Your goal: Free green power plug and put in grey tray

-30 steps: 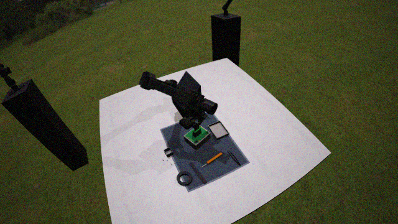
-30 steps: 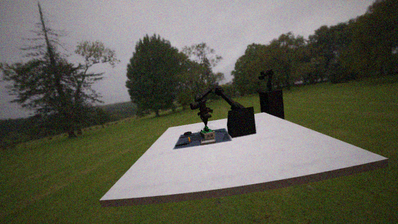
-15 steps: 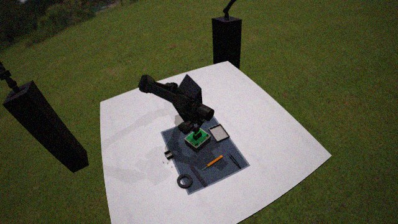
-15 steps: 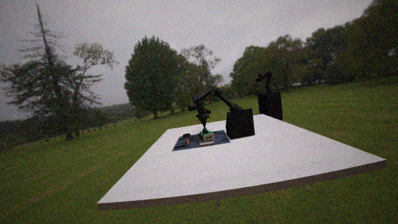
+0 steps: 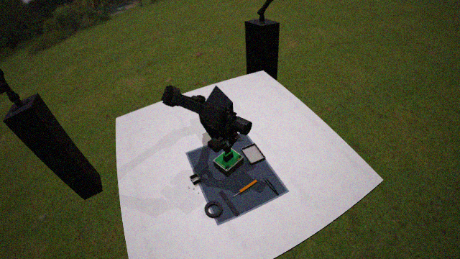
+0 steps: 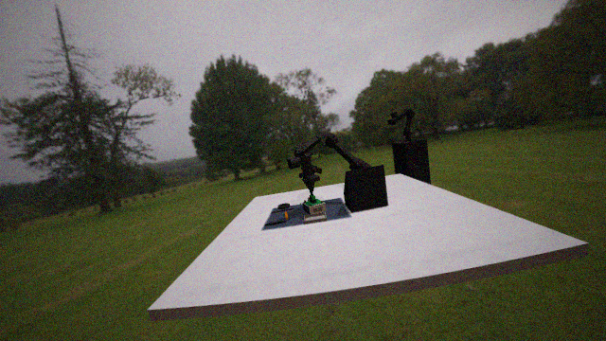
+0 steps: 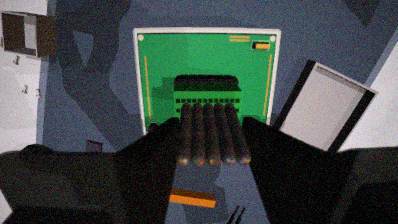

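Beyond the white counter (image 5: pixel 305 173) (image 6: pixel 369 251) (image 7: pixel 17 115) lies grass; the black parallel-jaw gripper (image 5: pixel 227 147) (image 6: pixel 311 193) (image 7: pixel 210 125) grips the green rectangular plug (image 5: pixel 228 155) (image 6: pixel 312 198) (image 7: pixel 207 97), its long axis running from finger to finger.

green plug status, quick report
End effector shut on green plug; plug over circuit board, seating unclear; grey tray alongside, plug not in it; nothing visible blocking the tray.
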Controlling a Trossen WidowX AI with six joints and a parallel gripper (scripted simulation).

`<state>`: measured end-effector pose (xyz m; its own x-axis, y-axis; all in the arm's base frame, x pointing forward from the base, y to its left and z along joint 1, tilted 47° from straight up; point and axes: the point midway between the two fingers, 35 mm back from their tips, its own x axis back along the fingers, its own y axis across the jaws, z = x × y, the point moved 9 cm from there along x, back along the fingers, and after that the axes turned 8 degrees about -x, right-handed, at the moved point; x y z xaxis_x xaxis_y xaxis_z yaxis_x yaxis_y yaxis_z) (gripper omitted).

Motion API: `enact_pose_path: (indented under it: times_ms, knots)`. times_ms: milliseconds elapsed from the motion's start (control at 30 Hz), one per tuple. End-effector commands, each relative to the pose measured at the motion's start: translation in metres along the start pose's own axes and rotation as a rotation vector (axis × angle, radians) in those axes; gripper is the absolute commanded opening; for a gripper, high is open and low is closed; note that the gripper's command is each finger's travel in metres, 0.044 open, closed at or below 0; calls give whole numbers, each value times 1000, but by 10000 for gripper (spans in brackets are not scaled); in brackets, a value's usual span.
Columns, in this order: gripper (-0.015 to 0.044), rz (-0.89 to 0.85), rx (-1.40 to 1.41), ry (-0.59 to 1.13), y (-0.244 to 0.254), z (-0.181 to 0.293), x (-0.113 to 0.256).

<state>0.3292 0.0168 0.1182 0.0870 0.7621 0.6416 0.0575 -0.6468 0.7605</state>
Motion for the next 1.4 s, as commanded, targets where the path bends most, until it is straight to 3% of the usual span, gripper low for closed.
enact_pose_path:
  times_ms: [0, 167, 400, 767, 1033, 1367]
  knots:
    - [0, 118, 7, 16, 19, 1, 13]
    - [0, 188, 8, 5, 31, 3, 13]
    - [0, 51, 6, 25, 7, 0, 16]
    - [0, 51, 6, 25, 8, -1, 25]
    - [0, 50, 6, 25, 6, 0, -3]
    - [249, 50, 6, 25, 6, 0, -3]
